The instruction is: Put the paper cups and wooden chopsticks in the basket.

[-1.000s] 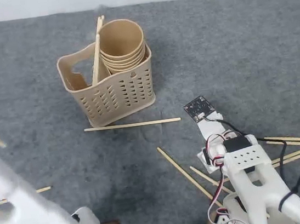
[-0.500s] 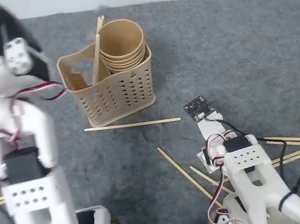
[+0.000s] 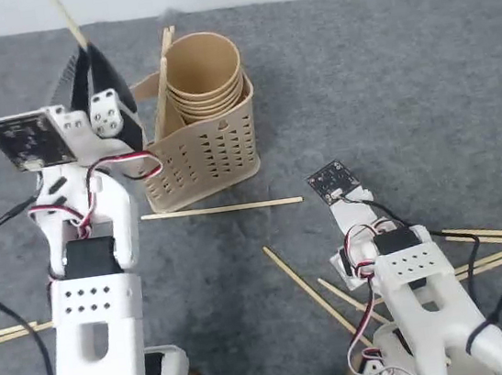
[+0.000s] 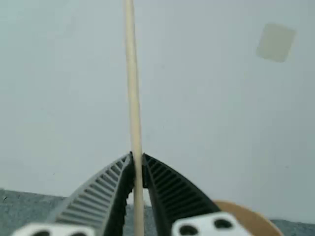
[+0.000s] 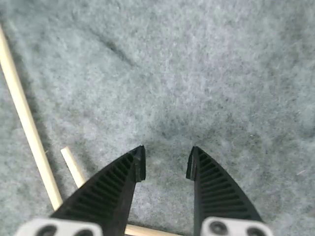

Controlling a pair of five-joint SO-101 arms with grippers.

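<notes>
Chopstick [image 4: 130, 73]: I'm pinching it upright in my left gripper [image 4: 137, 167], hovering at the basket's [image 3: 201, 157] 10 o'clock. Should be centring it beside the paper cups [image 3: 202, 64] before releasing. Right gripper [image 5: 166, 162] is idling open over carpet [image 5: 221, 73].

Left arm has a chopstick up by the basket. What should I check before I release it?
1. Grip: left jaws shut on the chopstick, which runs out past their tips: ok.
2. Chopstick's lower end over the basket opening: hidden behind the left arm: cannot tell.
3. Basket upright, paper cups stacked inside: ok.
4. Right jaws open, low over the carpet, away from the basket: ok.
5. Carpet cleared: a loose chopstick lies in front of the basket, more chopsticks near the right arm: not ok.
</notes>
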